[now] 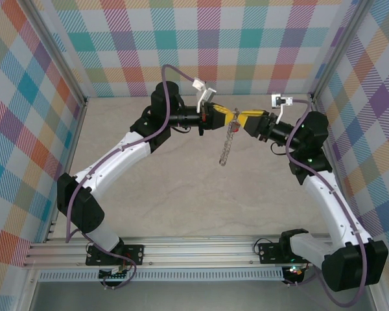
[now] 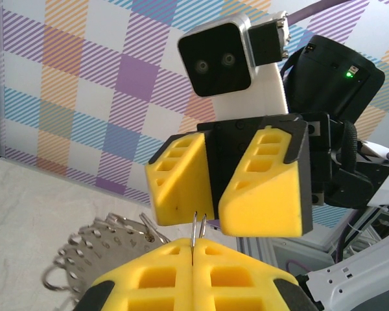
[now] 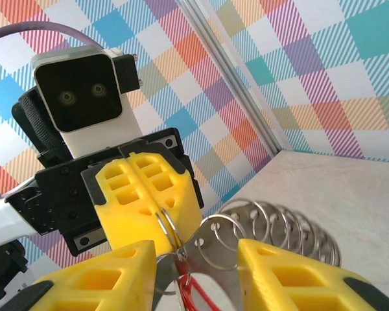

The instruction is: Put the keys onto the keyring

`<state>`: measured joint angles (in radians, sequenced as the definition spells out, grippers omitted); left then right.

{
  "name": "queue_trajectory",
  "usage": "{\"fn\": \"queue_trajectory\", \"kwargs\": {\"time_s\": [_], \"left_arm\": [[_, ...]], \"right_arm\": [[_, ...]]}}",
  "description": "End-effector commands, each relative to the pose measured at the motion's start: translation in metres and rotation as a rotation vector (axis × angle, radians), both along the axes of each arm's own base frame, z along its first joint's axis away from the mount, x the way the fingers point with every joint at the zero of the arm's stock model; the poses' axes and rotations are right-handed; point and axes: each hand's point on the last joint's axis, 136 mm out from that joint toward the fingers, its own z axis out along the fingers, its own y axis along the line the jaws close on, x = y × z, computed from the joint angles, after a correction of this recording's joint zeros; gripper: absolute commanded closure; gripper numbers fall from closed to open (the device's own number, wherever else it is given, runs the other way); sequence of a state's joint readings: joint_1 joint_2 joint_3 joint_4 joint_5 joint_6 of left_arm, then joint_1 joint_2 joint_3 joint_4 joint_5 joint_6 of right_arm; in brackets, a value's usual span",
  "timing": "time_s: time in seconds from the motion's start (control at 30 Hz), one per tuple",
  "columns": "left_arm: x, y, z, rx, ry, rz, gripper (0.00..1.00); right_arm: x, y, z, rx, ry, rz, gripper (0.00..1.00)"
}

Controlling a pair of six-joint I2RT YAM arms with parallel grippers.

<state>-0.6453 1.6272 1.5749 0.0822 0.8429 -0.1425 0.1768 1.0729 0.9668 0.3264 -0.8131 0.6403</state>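
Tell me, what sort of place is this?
Probably a lab test booth for robots: colourful checked panels wall in a pale table, and a left arm and right arm are bolted to a metal rail at its edge.

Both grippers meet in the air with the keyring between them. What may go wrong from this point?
1. The left gripper is shut on just one thin wire of the keyring, and the rest hangs free, so a sideways pull might slip it out.
2. The right gripper has its jaws apart around the loops and a red part, probably the key. If it closes off-centre, the small key could drop to the table.
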Motion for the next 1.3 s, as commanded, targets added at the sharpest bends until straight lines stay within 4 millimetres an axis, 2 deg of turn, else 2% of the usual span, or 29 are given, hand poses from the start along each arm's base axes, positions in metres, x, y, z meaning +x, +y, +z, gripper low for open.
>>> {"fn": "queue_trajectory", "kwargs": {"time_s": [0.0,0.43,0.6,0.93,1.13,1.27], "left_arm": [[-0.01,0.011,0.034,-0.07,-0.081,0.005,1.0],[-0.009,0.01,0.033,-0.071,-0.074,0.004,1.0],[-0.009,0.009,0.033,-0.073,-0.072,0.001,1.0],[-0.008,0.008,0.031,-0.071,-0.065,-0.004,1.0],[-0.008,0.007,0.031,-0.07,-0.062,-0.008,1.0],[-0.008,0.005,0.029,-0.067,-0.056,-0.014,1.0]], "right_arm": [[-0.007,0.002,0.022,0.028,-0.072,0.045,0.63],[-0.008,0.007,0.022,0.039,-0.068,0.101,0.7],[-0.008,0.008,0.023,0.044,-0.068,0.114,0.79],[-0.008,0.013,0.025,0.049,-0.068,0.135,0.83],[-0.009,0.014,0.026,0.046,-0.07,0.146,1.0],[-0.009,0.014,0.027,0.042,-0.074,0.149,1.0]]}}
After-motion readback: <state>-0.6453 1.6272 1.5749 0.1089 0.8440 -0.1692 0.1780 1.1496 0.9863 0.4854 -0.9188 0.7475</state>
